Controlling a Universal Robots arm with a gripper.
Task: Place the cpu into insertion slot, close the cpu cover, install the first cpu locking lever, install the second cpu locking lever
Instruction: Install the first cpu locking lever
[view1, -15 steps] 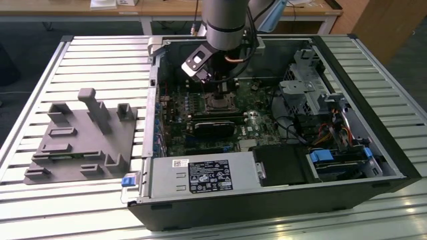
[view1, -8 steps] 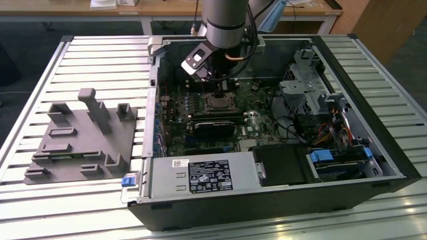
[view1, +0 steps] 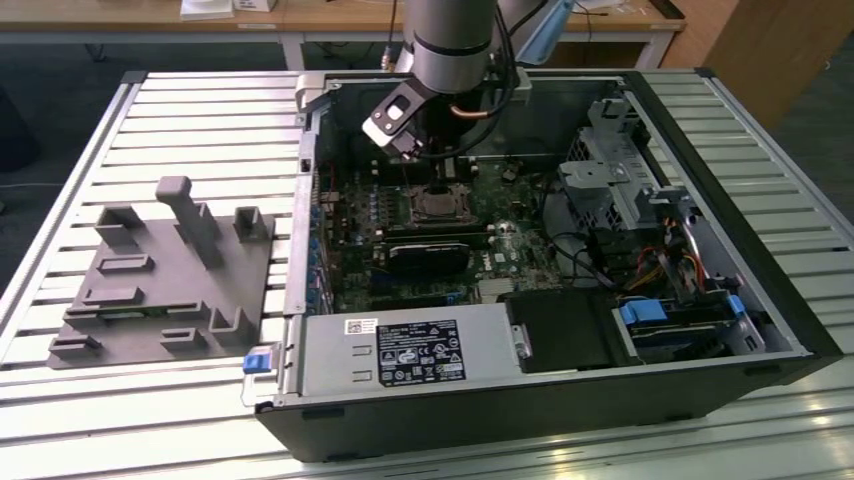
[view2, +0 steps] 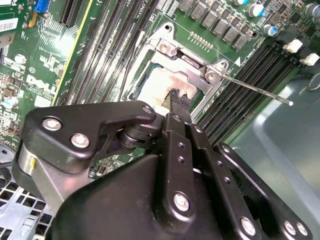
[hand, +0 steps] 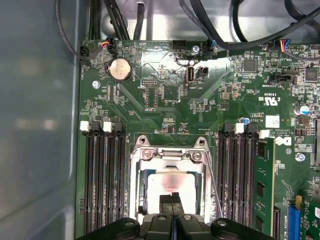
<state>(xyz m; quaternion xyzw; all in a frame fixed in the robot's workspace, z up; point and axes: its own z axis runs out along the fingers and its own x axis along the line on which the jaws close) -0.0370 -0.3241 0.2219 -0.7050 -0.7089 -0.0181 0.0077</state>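
The cpu (hand: 167, 181) lies in the insertion slot (view1: 434, 205), its silver top showing through the cut-out of the cpu cover (hand: 167, 156), which lies down over it. In both wrist views my gripper (hand: 171, 196) hangs just above the chip with its black fingers pressed together and nothing held between them; whether the tips touch the chip I cannot tell. The same chip (view2: 155, 85) and cover (view2: 192, 67) appear past my gripper (view2: 180, 96). A thin metal locking lever (view2: 260, 90) sticks out from the socket's side, off the board; a second one runs beside the cover (hand: 215, 185).
Long black memory slots (hand: 102, 175) flank the socket on both sides. Cables (hand: 225, 30) hang at the case wall. In the exterior view a black card (view1: 427, 250), a drive cage (view1: 614, 190) and a power supply (view1: 400, 350) crowd the case. A grey fixture (view1: 160, 270) sits outside.
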